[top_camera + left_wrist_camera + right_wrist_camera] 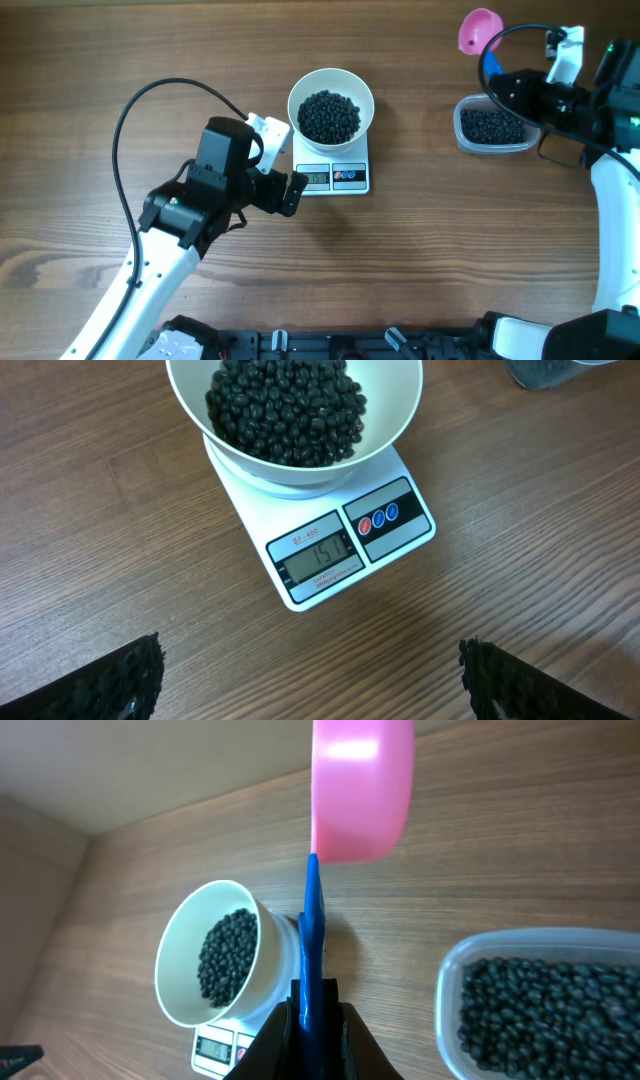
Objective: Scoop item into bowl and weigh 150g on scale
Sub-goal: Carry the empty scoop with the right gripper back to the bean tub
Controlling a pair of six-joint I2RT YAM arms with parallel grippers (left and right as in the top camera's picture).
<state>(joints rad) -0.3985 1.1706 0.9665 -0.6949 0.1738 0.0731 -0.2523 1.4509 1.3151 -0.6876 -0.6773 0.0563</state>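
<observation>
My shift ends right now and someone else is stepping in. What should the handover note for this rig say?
Left gripper: open, empty, hovering in front of the scale.
Right gripper: shut on the blue handle of the pink scoop, near the clear tub; the scoop looks empty.
The bowl sits on the scale with the black beans in it; more are in the tub.
Done: beans scooped in; the display appears to read about 151, last digit unclear.
Left: confirm the reading, take out a few beans if needed, set the scoop down.
</observation>
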